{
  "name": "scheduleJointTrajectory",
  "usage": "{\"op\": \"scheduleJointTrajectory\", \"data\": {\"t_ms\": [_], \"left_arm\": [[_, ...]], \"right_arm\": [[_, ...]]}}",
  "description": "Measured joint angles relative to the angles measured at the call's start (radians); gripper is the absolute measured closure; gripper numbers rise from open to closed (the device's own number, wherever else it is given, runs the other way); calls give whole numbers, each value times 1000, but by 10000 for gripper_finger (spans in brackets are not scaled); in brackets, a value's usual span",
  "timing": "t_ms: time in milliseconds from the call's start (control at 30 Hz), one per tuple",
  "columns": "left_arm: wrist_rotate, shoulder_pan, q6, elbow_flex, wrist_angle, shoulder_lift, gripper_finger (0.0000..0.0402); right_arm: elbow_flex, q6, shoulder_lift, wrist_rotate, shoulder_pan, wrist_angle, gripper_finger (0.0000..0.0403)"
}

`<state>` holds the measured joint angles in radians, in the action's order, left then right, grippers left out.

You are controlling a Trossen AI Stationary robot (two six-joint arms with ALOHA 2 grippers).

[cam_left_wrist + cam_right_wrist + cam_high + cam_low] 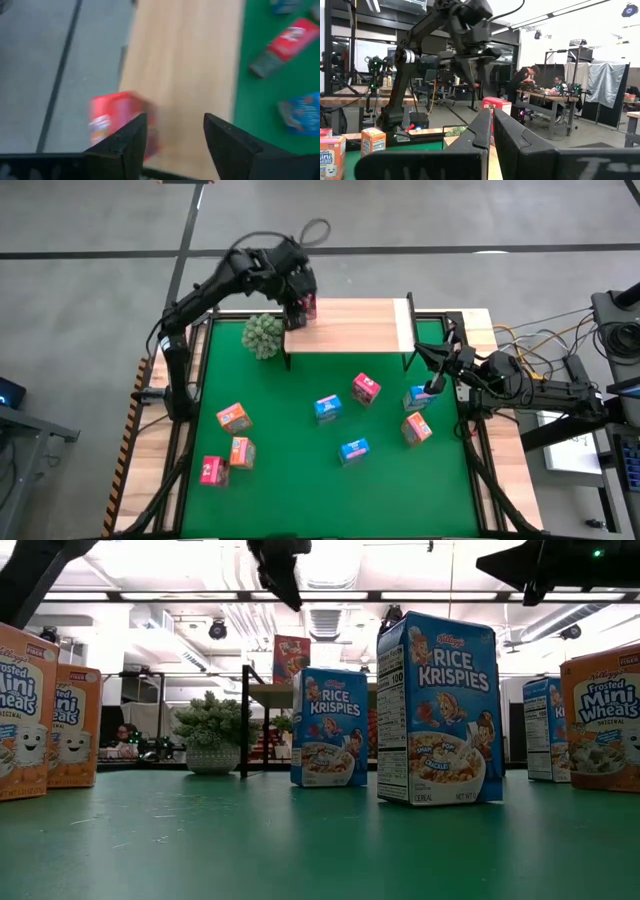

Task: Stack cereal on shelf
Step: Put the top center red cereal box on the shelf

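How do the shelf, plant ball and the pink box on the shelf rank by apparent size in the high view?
1. Shelf, by far the largest.
2. Plant ball.
3. Pink box, partly hidden under the left gripper.

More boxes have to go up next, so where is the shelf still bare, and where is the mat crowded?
The shelf is bare from the red box at its left end, under the left pincer, across to its right end. The mat is crowded mid-right with boxes; its strip between both box groups is free.

One cereal box on the shelf's left end, plant ball beside it, eight boxes scattered on the mat in front
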<state>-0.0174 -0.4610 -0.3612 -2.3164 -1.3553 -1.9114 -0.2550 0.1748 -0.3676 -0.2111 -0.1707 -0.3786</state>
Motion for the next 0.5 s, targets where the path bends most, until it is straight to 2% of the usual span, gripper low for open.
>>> {"op": "scheduleJointTrajectory", "data": {"t_ms": [67, 200, 400, 500], "left_arm": [[-30, 49, 0, 25, 4, 0, 252], [-199, 121, 1, 101, 17, 0, 296], [-254, 128, 15, 318, 161, 25, 352], [-378, 124, 19, 425, 275, 39, 368]], "right_arm": [[0, 0, 0, 0, 0, 0, 394], [0, 4, 0, 0, 0, 2, 394], [0, -4, -1, 0, 0, 15, 394], [0, -5, -1, 0, 0, 29, 394]]}}
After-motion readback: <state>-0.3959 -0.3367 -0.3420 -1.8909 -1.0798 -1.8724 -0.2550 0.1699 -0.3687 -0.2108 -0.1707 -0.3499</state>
